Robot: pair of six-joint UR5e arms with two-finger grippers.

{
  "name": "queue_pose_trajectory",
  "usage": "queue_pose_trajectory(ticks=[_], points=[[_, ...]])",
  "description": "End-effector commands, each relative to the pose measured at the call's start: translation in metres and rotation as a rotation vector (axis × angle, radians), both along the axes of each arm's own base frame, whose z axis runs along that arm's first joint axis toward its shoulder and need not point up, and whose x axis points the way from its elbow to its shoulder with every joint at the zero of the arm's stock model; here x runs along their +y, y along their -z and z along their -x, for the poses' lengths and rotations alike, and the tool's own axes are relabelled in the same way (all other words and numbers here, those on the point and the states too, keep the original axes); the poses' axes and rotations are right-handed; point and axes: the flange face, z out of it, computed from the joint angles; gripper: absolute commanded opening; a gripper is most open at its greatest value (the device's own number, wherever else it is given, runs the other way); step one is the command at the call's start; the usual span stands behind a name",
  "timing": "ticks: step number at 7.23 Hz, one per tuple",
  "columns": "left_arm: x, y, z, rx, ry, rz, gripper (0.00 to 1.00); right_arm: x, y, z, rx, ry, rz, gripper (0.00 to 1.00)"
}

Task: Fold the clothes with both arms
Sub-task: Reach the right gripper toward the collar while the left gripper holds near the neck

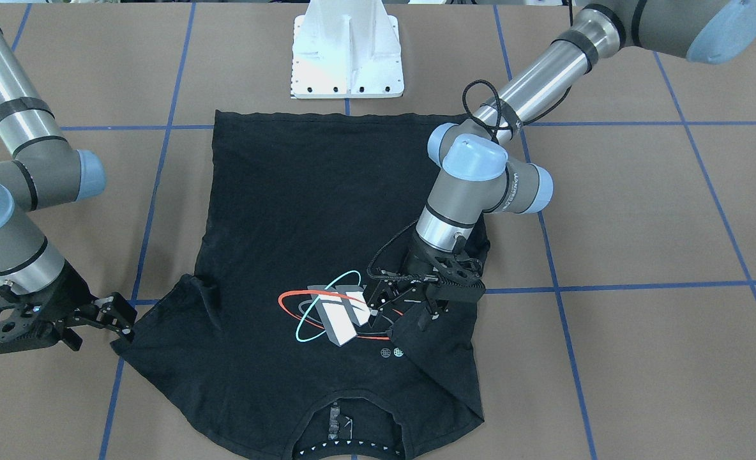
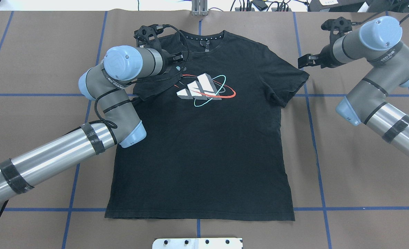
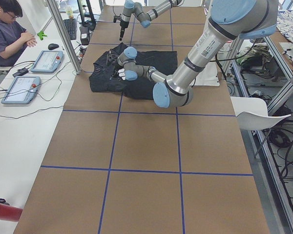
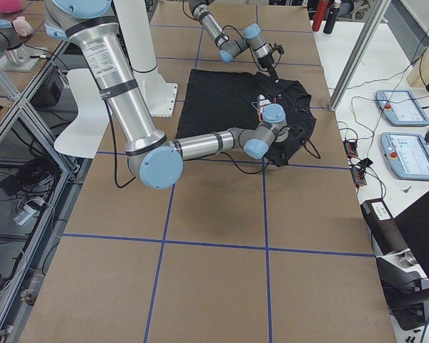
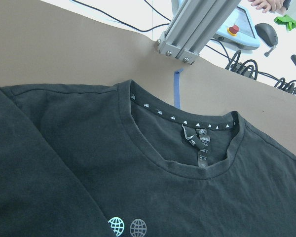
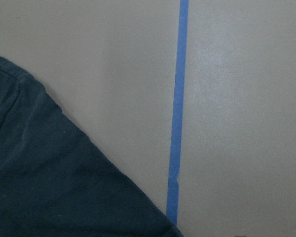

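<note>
- The T-shirt (image 2: 204, 155) is showing black, with white-grey blocks ringed red and teal.
- The surface (image 2: 363, 173) is showing brown, gridded blue.
- My left arm (image 2: 52, 159) and right arm (image 2: 391, 121) are gleaming silver-grey, capped light blue.

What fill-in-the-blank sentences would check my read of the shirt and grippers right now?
The T-shirt lies with its graphic facing ___. The sleeve folded in toward the chest is on the robot's ___ side. The right gripper sits at the tip of the flat ___.
Missing: up; left; sleeve.

Robotics lab; teach pendants (image 3: 46, 61), aluminium framing (image 3: 64, 36), tape-gridded table (image 3: 146, 141).
</note>
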Motion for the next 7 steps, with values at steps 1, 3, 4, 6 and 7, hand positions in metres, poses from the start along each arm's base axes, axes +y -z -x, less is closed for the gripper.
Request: queue_pose_trajectory(ticks=[1,3,4,6,7], points=[[0.0,0.0,0.0,-0.001,0.0,-0.001,1.0,0.004,-0.019,0.005,-0.026,-0.03,0.013,0.76],[-0.001,0.0,0.001,-0.004,0.0,-0.005,1.0,0.012,-0.022,0.024,-0.001,-0.047,-0.001,0.66],[-0.001,-0.004,0.002,-0.012,-0.003,-0.008,1.0,0.016,-0.023,0.031,0.007,-0.046,-0.004,0.65],[-0.001,-0.005,0.002,-0.018,-0.004,-0.016,1.0,0.017,-0.026,0.029,0.011,-0.044,-0.003,0.28],[-0.001,-0.005,0.003,-0.019,-0.003,-0.017,1.0,0.017,-0.025,0.029,0.009,-0.041,-0.007,0.11]])
